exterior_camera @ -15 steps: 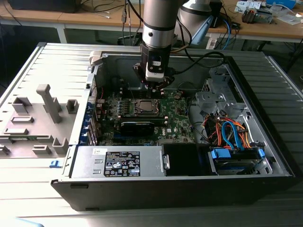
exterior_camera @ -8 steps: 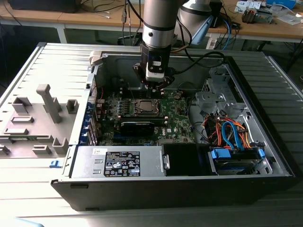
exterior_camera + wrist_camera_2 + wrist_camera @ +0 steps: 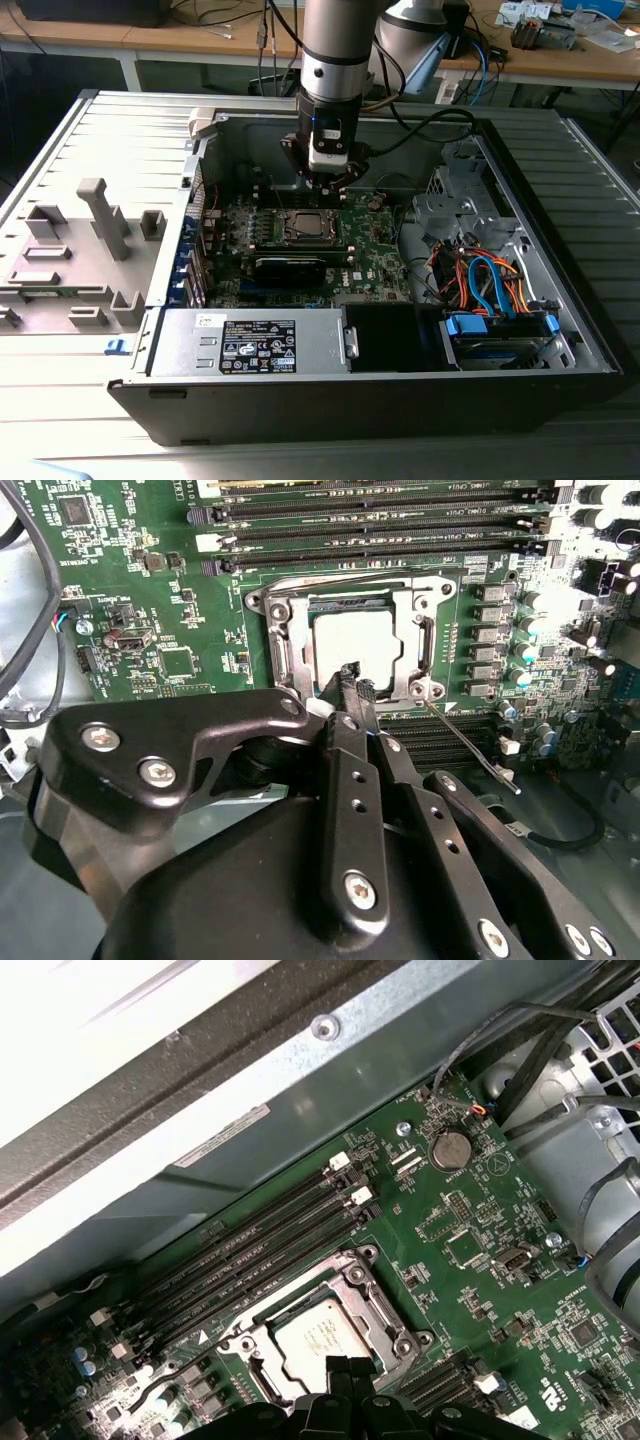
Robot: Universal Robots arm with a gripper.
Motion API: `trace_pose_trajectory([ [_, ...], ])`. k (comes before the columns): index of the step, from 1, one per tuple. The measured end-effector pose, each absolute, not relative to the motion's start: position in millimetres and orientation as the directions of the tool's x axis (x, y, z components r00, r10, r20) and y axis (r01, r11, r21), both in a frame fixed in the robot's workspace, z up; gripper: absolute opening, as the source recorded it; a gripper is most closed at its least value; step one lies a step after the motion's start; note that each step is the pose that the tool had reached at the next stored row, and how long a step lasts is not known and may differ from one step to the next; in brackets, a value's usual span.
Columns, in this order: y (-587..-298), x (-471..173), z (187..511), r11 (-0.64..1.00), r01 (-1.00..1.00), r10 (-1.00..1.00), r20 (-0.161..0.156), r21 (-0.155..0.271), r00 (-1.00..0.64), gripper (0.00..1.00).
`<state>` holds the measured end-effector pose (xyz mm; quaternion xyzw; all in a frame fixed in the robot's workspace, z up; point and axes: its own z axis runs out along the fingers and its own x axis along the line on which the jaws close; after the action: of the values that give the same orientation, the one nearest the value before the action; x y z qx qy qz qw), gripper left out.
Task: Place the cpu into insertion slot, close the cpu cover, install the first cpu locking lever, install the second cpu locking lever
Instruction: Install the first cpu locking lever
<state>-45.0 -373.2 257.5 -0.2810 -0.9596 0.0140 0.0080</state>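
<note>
The cpu (image 3: 358,645) lies flat in the insertion slot (image 3: 305,228) on the green board, its pale silvery face showing. The cpu cover (image 3: 422,640) is down over it, framing the chip (image 3: 315,1338) through its window. One thin locking lever (image 3: 470,745) juts out from the slot's corner across the board. Another rod (image 3: 350,579) runs along the slot's opposite edge. My gripper (image 3: 356,683) hovers at the edge of the slot with its black fingers pressed together and nothing between them. In the exterior view my gripper (image 3: 325,185) hangs just above the slot's far side.
The board sits in an open computer case (image 3: 560,330). A long black card (image 3: 290,268) lies in front of the slot, with a power supply (image 3: 250,345) in front of that. Blue and orange cables (image 3: 490,285) fill the exterior view's right. Memory slots (image 3: 380,520) flank the socket.
</note>
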Motion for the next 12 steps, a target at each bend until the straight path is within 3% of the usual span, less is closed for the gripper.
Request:
trace_pose_trajectory([
  [12,-373.2,-45.0,257.5,0.848,0.528,0.529,0.008,-0.031,-0.849,0.11],
])
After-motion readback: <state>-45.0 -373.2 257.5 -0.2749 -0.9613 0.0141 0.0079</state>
